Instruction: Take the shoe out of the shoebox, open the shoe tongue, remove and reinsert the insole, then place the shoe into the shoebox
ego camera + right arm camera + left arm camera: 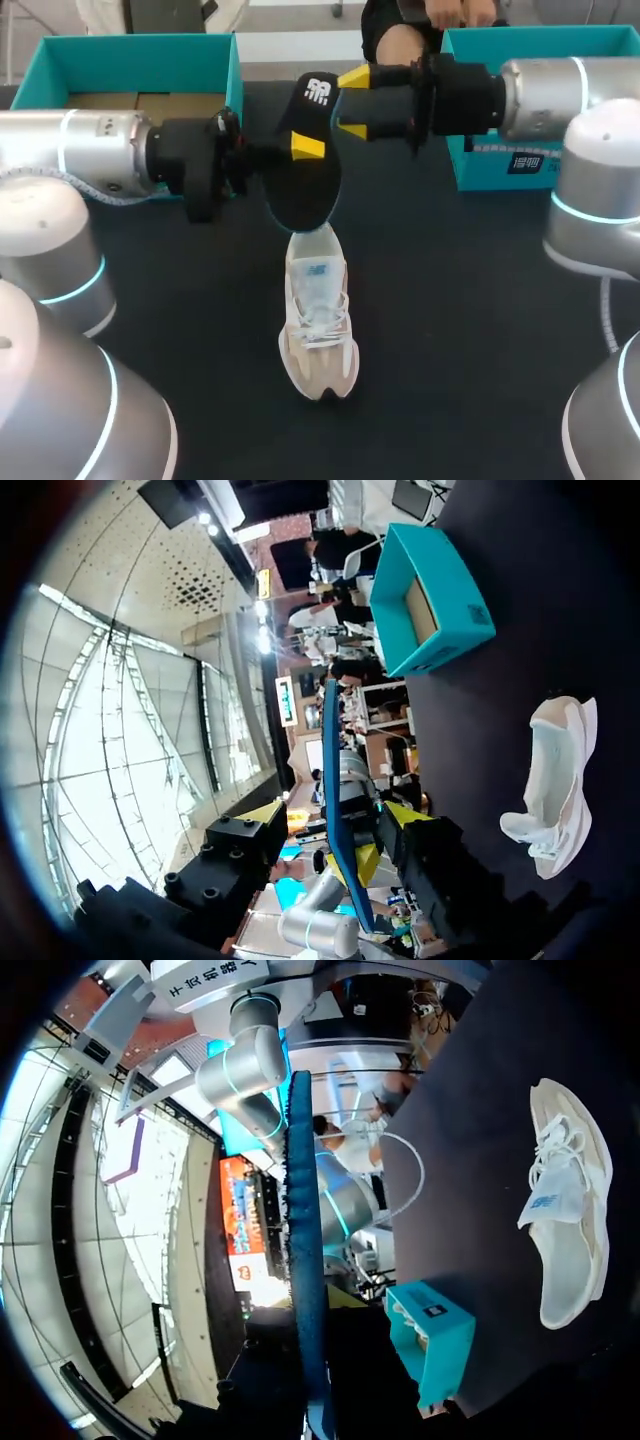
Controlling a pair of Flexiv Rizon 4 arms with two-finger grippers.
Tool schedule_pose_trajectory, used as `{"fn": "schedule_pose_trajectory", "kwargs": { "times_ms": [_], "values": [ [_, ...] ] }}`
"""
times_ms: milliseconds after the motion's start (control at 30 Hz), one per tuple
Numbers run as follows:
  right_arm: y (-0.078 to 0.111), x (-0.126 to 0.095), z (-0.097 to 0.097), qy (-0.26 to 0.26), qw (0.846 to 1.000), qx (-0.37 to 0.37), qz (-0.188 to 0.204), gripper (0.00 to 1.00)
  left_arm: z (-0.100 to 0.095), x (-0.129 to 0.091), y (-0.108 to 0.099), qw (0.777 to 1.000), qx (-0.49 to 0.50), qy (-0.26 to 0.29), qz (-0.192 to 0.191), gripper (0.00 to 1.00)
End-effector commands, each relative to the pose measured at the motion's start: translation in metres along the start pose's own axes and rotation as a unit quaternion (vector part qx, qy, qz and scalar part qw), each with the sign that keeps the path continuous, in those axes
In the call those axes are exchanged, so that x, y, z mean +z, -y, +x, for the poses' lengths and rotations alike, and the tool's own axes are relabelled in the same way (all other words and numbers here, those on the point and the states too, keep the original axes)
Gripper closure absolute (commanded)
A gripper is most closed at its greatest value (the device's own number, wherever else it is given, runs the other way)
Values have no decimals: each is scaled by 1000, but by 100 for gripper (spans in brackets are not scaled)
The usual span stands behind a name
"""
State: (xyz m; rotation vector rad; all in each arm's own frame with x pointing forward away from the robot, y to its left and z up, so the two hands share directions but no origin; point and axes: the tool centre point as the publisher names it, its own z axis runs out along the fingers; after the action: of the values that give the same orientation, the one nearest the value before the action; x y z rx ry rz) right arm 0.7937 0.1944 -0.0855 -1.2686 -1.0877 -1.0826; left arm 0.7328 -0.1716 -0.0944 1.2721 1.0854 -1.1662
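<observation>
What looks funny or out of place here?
The black insole is out of the white shoe, pinched in the air above it by the left fingers. The shoe's tongue is pulled open.

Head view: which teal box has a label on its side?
The right box, behind the right arm: a dark label shows on its near wall. The left box shows none.

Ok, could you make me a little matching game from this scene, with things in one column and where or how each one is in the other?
1 insole
2 shoe
3 left teal box
4 right end effector

A lying on the black table
B open, yellow tips apart
C at the table's far left
D held in the air above the shoe

Pairs: 1-D, 2-A, 3-C, 4-B.
</observation>
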Motion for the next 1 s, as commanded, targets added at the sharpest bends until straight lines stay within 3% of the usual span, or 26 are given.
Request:
{"fn": "schedule_pose_trajectory", "kwargs": {
  "times_ms": [33,300,833,900,1000],
  "values": [
    [18,-49,2,5,1000,-12,1,0,-3,-22,13,1000,-12,3,-7,100],
    [31,-80,5,18,999,-36,7,0,-5,-35,18,1000,-21,-5,-10,100],
    [31,-80,5,18,999,-36,7,0,-5,-35,18,1000,-21,-5,-10,100],
    [31,-80,5,18,999,-36,7,0,-10,-34,25,992,-123,4,1,100],
    [31,-80,5,18,999,-36,7,0,-21,-35,29,962,-272,19,1,100]
  ]
}}
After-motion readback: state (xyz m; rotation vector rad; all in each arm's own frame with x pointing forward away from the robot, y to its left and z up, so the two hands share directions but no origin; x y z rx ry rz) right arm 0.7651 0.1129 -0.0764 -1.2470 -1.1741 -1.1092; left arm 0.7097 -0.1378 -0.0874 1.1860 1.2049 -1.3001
